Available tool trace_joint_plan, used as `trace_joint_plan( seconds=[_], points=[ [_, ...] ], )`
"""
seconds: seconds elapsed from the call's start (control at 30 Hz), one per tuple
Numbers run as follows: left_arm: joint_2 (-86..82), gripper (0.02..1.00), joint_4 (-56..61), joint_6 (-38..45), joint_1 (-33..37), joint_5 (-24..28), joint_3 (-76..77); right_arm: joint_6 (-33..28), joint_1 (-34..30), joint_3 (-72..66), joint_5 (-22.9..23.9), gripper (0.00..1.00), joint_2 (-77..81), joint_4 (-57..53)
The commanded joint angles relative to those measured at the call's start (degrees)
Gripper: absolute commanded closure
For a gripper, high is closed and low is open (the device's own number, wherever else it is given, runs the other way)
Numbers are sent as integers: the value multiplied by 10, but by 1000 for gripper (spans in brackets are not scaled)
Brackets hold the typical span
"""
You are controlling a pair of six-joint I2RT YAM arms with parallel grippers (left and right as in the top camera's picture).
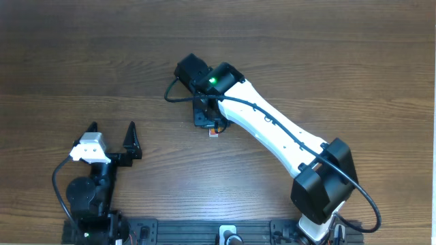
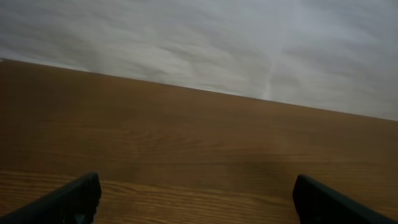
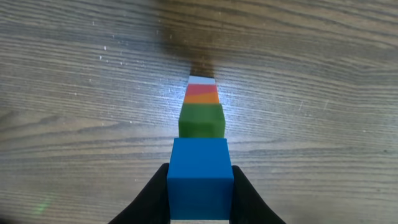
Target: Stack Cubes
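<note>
Looks close to finished. In the middle of the surface [image 3: 74, 74], under the right claw [image 3: 200, 190], a single column: from the bottom up, a pale cube [image 3: 202, 80], a red cube [image 3: 202, 88], an orange cube [image 3: 202, 98] and a green cube [image 3: 201, 119], each squarely on the one below as far as can be judged from overhead. At the top, the blue cube [image 3: 200, 168], clamped by two opposite sides between the right claw's fingers and lined up with the green cube directly beneath.

Cannot tell whether resting on the green cube or held just clear of it. Either way, not yet let go.

By this reading: four levels done, the fifth in place or very nearly so. Left to do: seat the blue cube fully if not down, spread the claw, then lift straight off without brushing the column. Worth minding the tall, narrow tower, likely to topple at any sideways nudge, most of all during the release. Cannot tell whether more cubes belong to the task beyond these five.

At the near left, well apart from the tower, the left claw [image 1: 112, 126]: fingers spread wide, gripping nothing, high over the surface and taking no part in the stacking at this point.
</note>
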Motion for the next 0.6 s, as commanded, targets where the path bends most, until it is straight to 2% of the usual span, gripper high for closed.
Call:
trace_joint_plan(
  seconds=[0.03, 0.6],
  points=[
    [-5, 18, 0, 9, 3, 7, -3, 5, 3, 8, 2, 917, 7, 6],
    [-5, 20, 0, 8, 3, 7, -3, 5, 0, 7, 8, 912, 17, 8]
  ],
)
